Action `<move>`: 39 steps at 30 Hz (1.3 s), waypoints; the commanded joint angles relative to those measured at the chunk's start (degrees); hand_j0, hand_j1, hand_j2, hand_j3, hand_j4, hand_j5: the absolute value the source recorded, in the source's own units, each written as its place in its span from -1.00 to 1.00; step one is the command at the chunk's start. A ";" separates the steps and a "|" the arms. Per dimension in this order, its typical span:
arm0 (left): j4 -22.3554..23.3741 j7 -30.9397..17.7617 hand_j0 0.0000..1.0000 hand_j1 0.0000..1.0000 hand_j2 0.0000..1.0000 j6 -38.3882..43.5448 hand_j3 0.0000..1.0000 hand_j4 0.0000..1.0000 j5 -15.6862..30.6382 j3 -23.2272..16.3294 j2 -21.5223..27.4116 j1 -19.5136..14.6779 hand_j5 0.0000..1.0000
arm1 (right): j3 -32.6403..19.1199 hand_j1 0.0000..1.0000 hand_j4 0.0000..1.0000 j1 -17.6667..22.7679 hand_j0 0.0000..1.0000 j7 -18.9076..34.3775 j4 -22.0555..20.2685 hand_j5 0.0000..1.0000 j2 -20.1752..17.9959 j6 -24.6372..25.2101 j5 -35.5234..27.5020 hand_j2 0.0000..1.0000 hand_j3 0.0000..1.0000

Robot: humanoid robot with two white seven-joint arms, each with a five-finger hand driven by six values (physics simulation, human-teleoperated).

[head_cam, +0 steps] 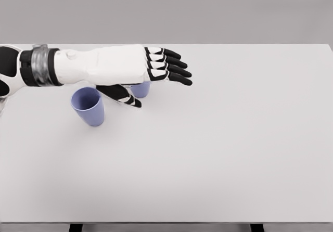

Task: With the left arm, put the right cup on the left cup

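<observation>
Two lavender cups stand on the white table (218, 154). The left cup (88, 106) is upright with its open mouth facing up, just below my forearm. Of the right cup (141, 89) only the lower part shows, under my palm. My left hand (156, 84) hovers over that cup, its fingers (171, 65) stretched out to the right and the thumb (122, 94) angled down beside the cup. Nothing is grasped. Whether the palm touches the cup's rim is hidden.
The table's far edge runs along the top, with a grey wall behind. Its front edge and two dark legs show at the bottom.
</observation>
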 commanded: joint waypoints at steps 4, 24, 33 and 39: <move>4.27 0.60 1.00 1.00 1.00 0.31 1.00 1.00 -0.26 -8.09 0.19 -3.08 1.00 | 0.00 1.00 1.00 0.00 1.00 0.03 -0.05 1.00 -0.01 -0.07 0.10 1.00 1.00; 14.91 0.60 1.00 1.00 1.00 9.46 1.00 1.00 -0.70 -17.59 1.51 -12.04 1.00 | 0.00 1.00 1.00 0.00 1.00 0.03 0.03 1.00 -0.01 -0.07 0.10 1.00 1.00; 22.03 0.60 1.00 1.00 1.00 9.46 1.00 1.00 -5.36 -19.52 -1.12 -14.15 1.00 | 0.00 1.00 1.00 0.00 1.00 0.03 -0.05 1.00 -0.01 -0.07 0.10 1.00 1.00; 23.35 0.60 1.00 1.00 1.00 9.46 1.00 1.00 -6.33 -19.52 -2.62 -14.42 1.00 | 0.00 1.00 1.00 0.00 1.00 0.03 0.03 1.00 -0.01 -0.07 0.10 1.00 1.00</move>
